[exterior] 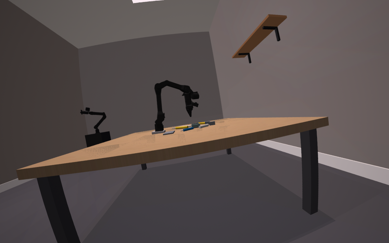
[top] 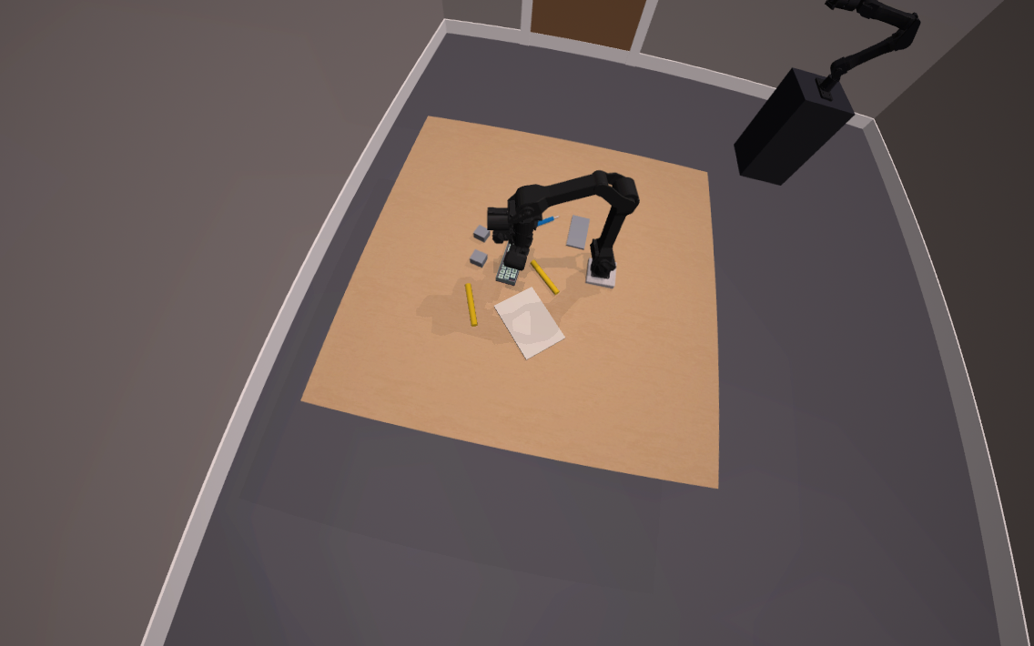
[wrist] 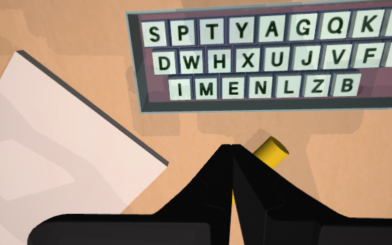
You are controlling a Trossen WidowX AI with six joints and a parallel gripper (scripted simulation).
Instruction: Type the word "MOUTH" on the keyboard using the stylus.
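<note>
No letter of "MOUTH" shows as typed: every key in sight on the keyboard [top: 507,275] [exterior: 195,124] [wrist: 186,106] looks raised, and the pictures cannot tell whether any has been pressed, so how much of the word is left stays uncertain. The stylus is not in the grasp; which pen-like thing it is I cannot say for sure, perhaps the blue one [top: 545,220] [exterior: 187,129] lying on the desk [top: 585,409] [exterior: 147,151] [wrist: 82,76]. The gripper [top: 515,261] [exterior: 190,116] [wrist: 230,153] is closed tip to tip above the desk, holding nothing and touching nothing.
</note>
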